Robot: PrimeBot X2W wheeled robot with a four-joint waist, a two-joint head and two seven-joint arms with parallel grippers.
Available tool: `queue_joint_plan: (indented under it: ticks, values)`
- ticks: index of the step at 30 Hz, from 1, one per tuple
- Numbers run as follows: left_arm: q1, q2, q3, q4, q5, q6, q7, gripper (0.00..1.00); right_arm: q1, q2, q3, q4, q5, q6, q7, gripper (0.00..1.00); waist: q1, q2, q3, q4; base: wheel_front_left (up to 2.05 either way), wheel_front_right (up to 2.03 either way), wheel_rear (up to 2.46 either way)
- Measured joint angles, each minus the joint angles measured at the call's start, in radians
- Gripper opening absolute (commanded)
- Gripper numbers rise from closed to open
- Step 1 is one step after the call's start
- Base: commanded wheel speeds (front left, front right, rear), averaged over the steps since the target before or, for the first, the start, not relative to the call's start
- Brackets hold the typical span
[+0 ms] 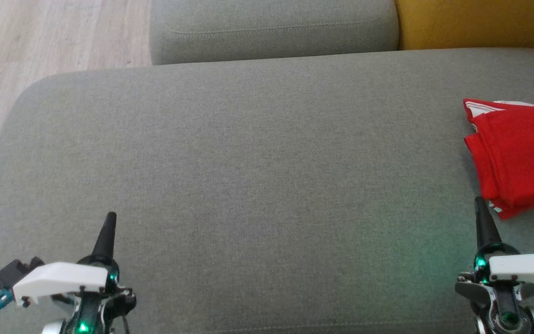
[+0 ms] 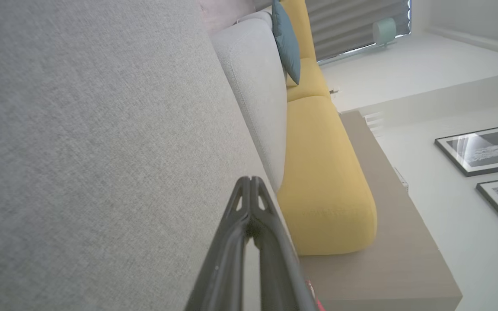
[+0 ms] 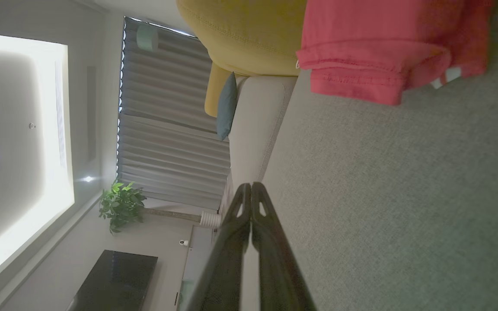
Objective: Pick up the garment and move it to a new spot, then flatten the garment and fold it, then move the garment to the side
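A folded red garment [image 1: 519,153] with white trim lies at the right edge of the grey cushion [image 1: 248,176]; the right wrist view has the garment [image 3: 374,47] at its top. My right gripper [image 1: 479,206] is shut and empty, its tip just short of the garment's near corner. In its own wrist view the right gripper [image 3: 251,186] has both fingers pressed together. My left gripper [image 1: 109,219] rests at the lower left, far from the garment, also shut with nothing held. The left gripper [image 2: 250,180] hovers beside the grey fabric in its wrist view.
A second grey cushion [image 1: 271,28] and a yellow cushion [image 1: 475,23] sit behind the big one. Wooden floor [image 1: 40,41] lies to the left. The wide middle of the grey cushion is bare fabric.
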Motion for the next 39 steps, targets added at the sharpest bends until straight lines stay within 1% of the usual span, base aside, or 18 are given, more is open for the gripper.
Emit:
queue_joint_plan:
  ticks: [12,15,17,27,39]
  values:
    - [-0.005,-0.014,0.048,0.007,-0.130,-0.032,0.034,0.00,-0.022,0.000,-0.018,0.019,0.133,0.000,0.012,0.00,0.0000,0.0000,-0.007,0.002,0.00,0.00,0.00]
    - [-0.007,-0.018,0.054,0.009,-0.163,-0.049,0.043,0.00,-0.022,0.000,-0.022,0.027,0.165,0.000,0.012,0.00,0.0000,0.0000,-0.009,0.002,0.00,0.00,0.00]
    - [-0.009,-0.022,0.064,0.011,-0.184,-0.050,0.051,0.00,-0.022,0.000,-0.023,0.032,0.188,0.000,0.013,0.00,0.0000,0.0000,-0.010,0.002,0.00,0.00,0.00]
    - [-0.023,-0.038,0.107,0.017,-0.290,-0.083,0.078,0.00,-0.041,0.000,-0.039,0.049,0.295,0.000,0.024,0.00,0.0000,0.0000,-0.015,0.003,0.00,0.00,0.00]
    - [-0.023,-0.040,0.111,0.017,-0.291,-0.083,0.082,0.00,-0.042,0.000,-0.046,0.050,0.299,0.000,0.028,0.00,0.0000,0.0000,-0.015,0.003,0.00,0.00,0.00]
